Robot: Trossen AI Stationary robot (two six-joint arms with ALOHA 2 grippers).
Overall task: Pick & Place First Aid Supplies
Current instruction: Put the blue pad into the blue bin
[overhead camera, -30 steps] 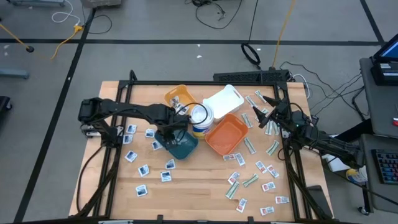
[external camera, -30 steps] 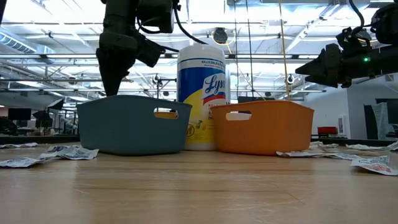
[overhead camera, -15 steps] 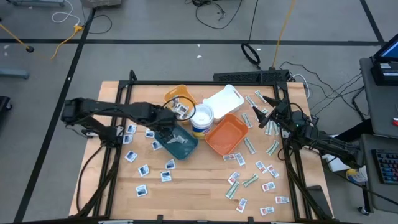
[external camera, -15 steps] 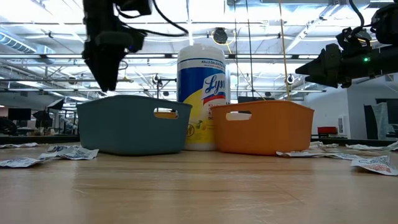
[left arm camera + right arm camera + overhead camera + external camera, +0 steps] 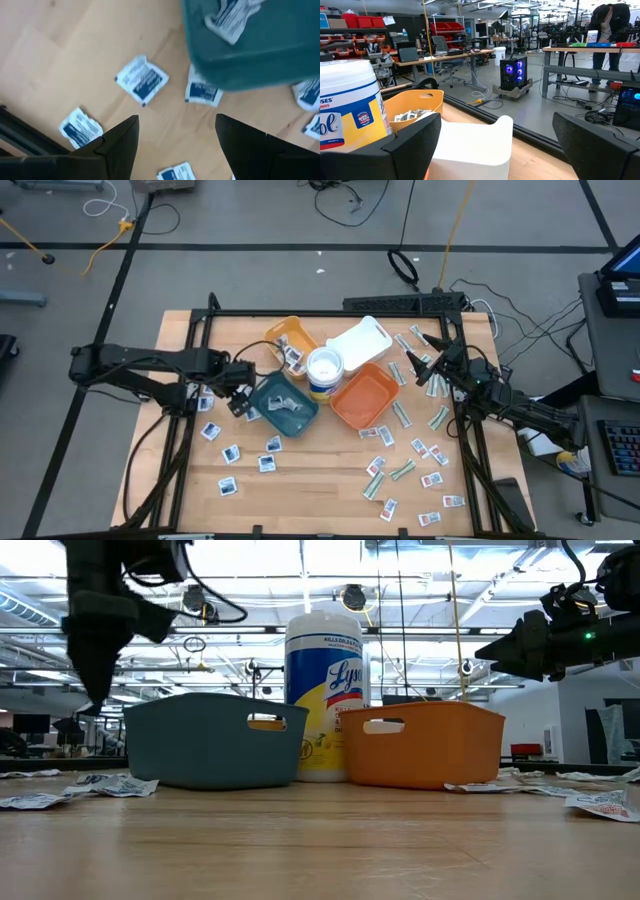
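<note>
Left gripper [image 5: 238, 402] hanging just beside the teal tray [image 5: 300, 418], on its outer left side, fingers spread and empty. Directly below it, per the left wrist view, loose blue-marked packets on bare wood: one blue-marked packet [image 5: 142, 80] lying roughly ahead between the dark fingers [image 5: 120, 145], tilted diamond-wise, no real long axis since near square; a second packet [image 5: 202, 93] half tucked against the tray wall. Judged the natural next pick: the first one, clear of the wall, nearer this arm by far than the other. Two crumpled packets [image 5: 231, 17] already inside the teal tray. Right gripper [image 5: 428, 373] parked over the right side of the table, spread wide, holding nothing, near the green-white strips [image 5: 402, 470] and red-marked packets [image 5: 432, 479] scattered on that side; those strips long and narrow, lying at mixed angles. Materials: packets thin, flat, crinkled foil-paper, likely hard to lift off a flat board without pinching an edge. Trays rigid smooth plastic with handle slots: orange tray [image 5: 365, 397], white tray [image 5: 357, 343], yellow tray [image 5: 285, 335] holding some packets. Wipes tub [image 5: 324, 695] cylindrical, glossy label, standing upright between teal and orange trays. Table [image 5: 310, 485] pale wood, visible grain.
</note>
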